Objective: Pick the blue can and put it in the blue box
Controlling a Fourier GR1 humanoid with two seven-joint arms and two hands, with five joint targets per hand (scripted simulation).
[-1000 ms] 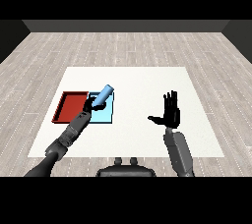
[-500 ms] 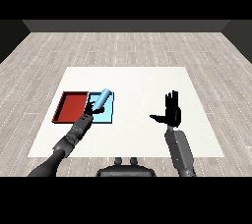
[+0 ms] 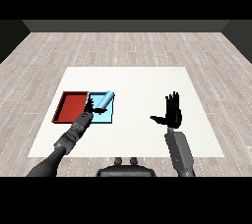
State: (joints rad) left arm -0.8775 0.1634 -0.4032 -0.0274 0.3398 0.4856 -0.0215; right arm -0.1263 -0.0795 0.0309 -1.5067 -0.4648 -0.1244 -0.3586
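Observation:
The blue can (image 3: 105, 100) lies tilted over the light blue tray (image 3: 106, 117), its top end pointing to the far right. My left hand (image 3: 91, 107) is at the can's lower end, over the tray's left part, fingers opened, letting go of it. My right hand (image 3: 172, 112) is raised over the bare table to the right, fingers straight and spread, holding nothing.
The red tray (image 3: 71, 106) lies right beside the light blue tray on its left. Both sit on the white table (image 3: 142, 83), whose left edge is near the red tray. Wooden floor surrounds the table.
My left hand has drawn back and lowered with the can towards the light blue tray. My right hand has sunk slightly and stays open.

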